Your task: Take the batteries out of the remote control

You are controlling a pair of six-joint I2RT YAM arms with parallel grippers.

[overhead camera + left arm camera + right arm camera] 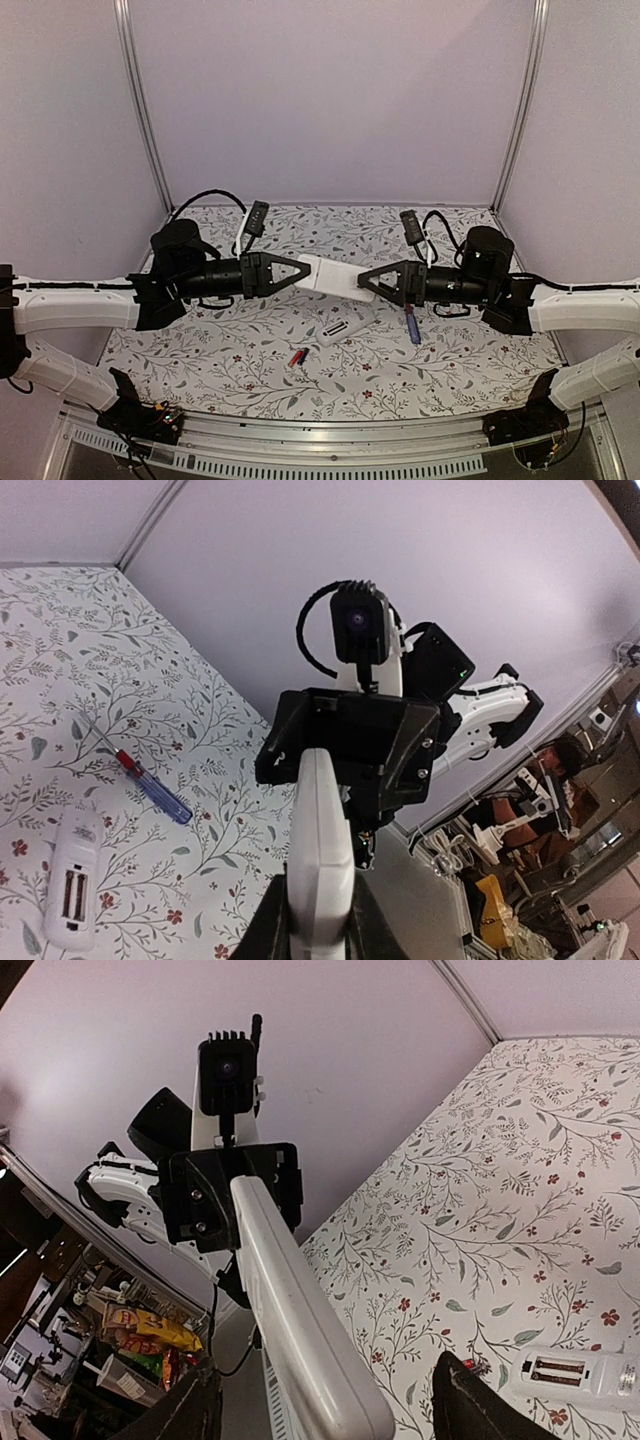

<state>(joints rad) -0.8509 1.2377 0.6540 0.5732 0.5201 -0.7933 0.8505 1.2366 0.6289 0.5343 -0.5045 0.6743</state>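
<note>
Two arms meet over the middle of a flower-patterned surface (200,350), a flat white plate (332,275) bridging the gap between them; the left pincer (305,271) reaches in from 9 o'clock and is closed narrow on one end of the plate, while the right pincer (362,283) comes from 3 o'clock and is still open wide around the other end; both wrist views show the plate on edge between dark fingers and lifted clear of the surface.

The remote control (341,328) lies on the surface just at 6 o'clock of the plate, untouched by either arm; its long axis runs roughly from 8 to 2 o'clock and its recessed face is turned up; what sits inside the recess cannot be told.

The batteries (297,357), small red cylinders with dark ends, rest close together on the surface near the remote control, at about 7 o'clock of it and apart from it.

A screwdriver (413,325) with a red-and-blue handle lies at 3 o'clock of the remote control, beneath the right arm, pointing roughly from 12 to 6 o'clock.
</note>
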